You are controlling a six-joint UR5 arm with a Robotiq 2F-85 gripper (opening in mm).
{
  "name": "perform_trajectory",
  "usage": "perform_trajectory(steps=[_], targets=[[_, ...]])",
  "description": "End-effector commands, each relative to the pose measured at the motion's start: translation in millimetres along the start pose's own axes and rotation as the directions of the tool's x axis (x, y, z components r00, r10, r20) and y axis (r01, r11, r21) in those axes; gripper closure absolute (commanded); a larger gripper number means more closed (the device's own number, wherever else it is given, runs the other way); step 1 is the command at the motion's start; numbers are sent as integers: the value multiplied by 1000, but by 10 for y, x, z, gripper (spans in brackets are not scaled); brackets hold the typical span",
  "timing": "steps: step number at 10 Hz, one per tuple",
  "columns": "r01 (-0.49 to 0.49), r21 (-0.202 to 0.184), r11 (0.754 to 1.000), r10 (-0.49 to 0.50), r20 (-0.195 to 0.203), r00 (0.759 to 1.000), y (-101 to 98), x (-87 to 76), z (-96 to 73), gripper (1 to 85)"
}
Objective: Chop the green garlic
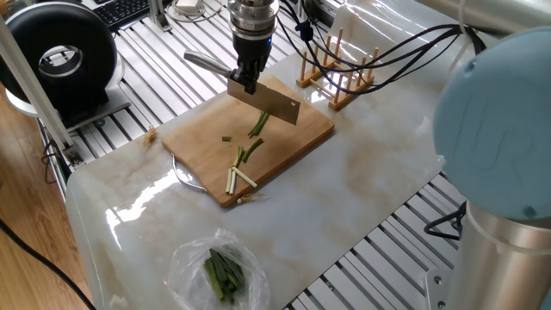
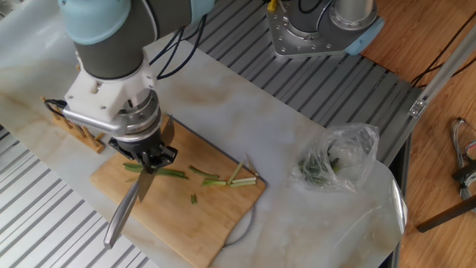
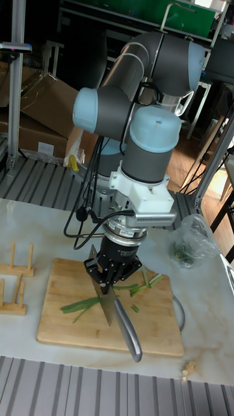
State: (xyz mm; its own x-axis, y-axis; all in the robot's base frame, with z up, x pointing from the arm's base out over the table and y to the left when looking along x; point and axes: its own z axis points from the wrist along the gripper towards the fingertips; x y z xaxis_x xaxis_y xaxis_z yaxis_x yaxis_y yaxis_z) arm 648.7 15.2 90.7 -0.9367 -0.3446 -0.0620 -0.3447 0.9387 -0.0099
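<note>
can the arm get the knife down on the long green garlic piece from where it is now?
Probably yes. The gripper holds the knife just above the green garlic on the cutting board, with nothing between them.

Matt wooden cutting board (image 1: 293,138); glossy marble table (image 1: 362,198); shiny metal knife (image 3: 117,315)

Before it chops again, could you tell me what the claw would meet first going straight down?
Probably the green garlic on the cutting board, met blade-first, since the claw grips the knife just above it; exact depth is unclear.
</note>
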Motion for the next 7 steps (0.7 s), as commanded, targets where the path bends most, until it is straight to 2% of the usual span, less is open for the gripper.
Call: perform_trajectory(steps=[1, 4, 7], targets=[[6, 1, 1000, -6, -31, 1000, -52, 35, 42, 843], [4, -29, 1000, -4, 10, 1000, -3, 13, 43, 843], [-2, -28, 1000, 2, 10, 1000, -22, 21, 82, 843]])
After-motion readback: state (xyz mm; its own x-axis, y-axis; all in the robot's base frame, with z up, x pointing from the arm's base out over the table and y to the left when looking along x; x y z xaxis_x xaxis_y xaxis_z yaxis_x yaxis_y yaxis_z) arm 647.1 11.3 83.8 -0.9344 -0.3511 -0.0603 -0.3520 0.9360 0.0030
